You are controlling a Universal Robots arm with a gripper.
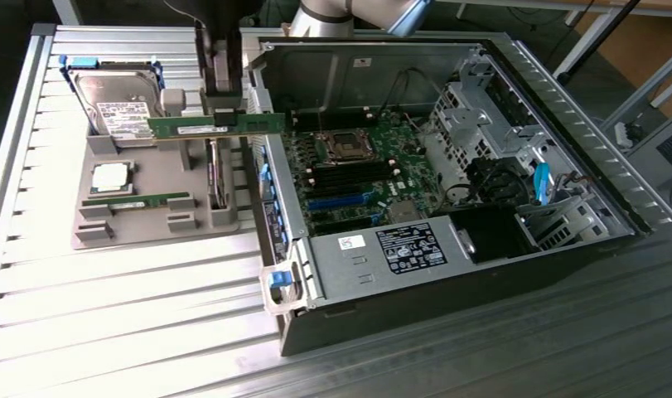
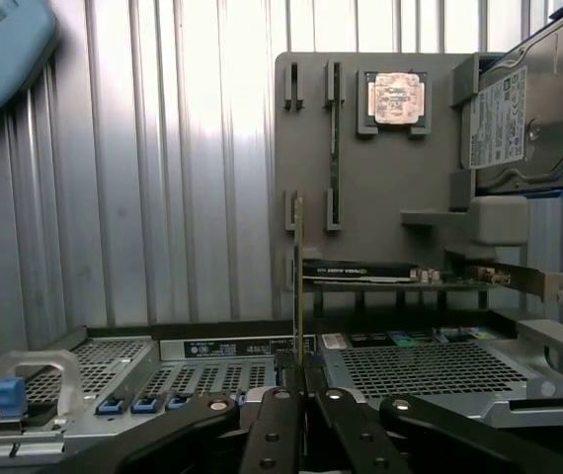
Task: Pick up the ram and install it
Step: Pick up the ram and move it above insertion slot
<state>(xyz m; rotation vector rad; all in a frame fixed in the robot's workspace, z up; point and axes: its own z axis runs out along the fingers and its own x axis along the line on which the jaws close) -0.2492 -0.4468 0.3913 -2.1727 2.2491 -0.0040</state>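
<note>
Pincer: gripper [image 1: 223, 114] clenched on the ram [image 1: 181, 126], gripped near mid-length.
Ram place: in the fingers, above the grey tray [image 1: 147, 228], beside the wall of the open computer case [image 1: 347, 62].
Tray, under pincer: hard drive [image 1: 117, 99], CPU [image 1: 111, 176], second ram stick [image 1: 137, 201], expansion card [image 1: 216, 178] on edge.
Case, beside pincer: motherboard [image 1: 358, 166], power supply [image 1: 408, 249].
Ram look: thin green board, white label.
Ram axis: level, on edge; one end over tray, other toward case.

1. A ribbed metal table [image 1: 114, 332] is seen, built of long silver slats laid side by side.
2. Strong light is thrown across the slats at the exterior view's left (nearly washed to white there), while the near right part is left duller.
3. Beyond the table's far right edge a brown surface [image 1: 645, 50] is glimpsed, crossed by a dark bar [image 1: 601, 33].
</note>
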